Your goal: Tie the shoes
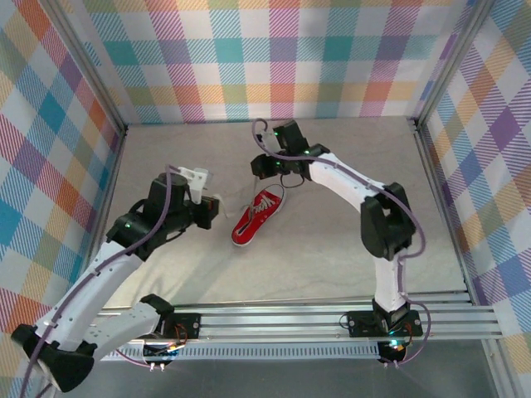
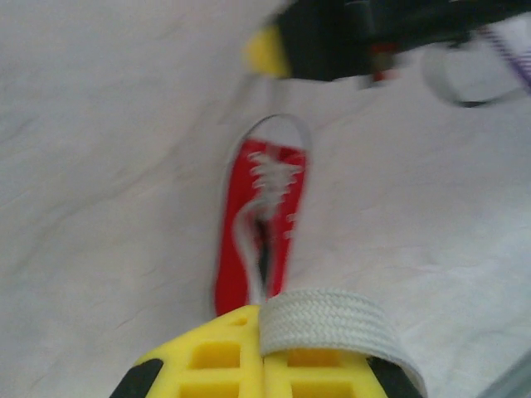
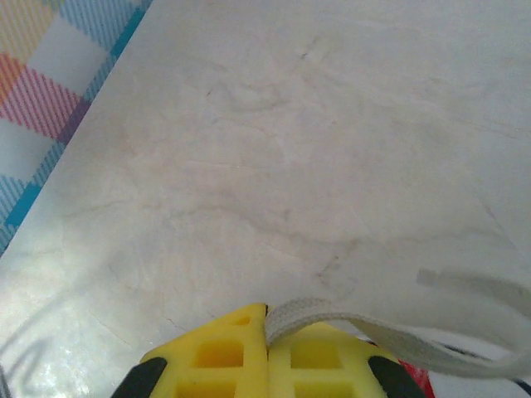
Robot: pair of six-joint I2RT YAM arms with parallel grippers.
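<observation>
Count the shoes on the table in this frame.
1. One red sneaker lies near the middle of the table, a lace end held in the left gripper and another in the right gripper. Another shoe could be hidden behind the arms.

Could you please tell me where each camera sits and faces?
Top external: above and behind, looking down on the table; left arm and right arm show.
Left wrist: on its arm, facing the red shoe heel-first; its left hand pinches a lace.
Right wrist: on its arm, facing table toward the plaid wall; right hand pinches lace.
Shared: top and left wrist show the shoe.
</observation>
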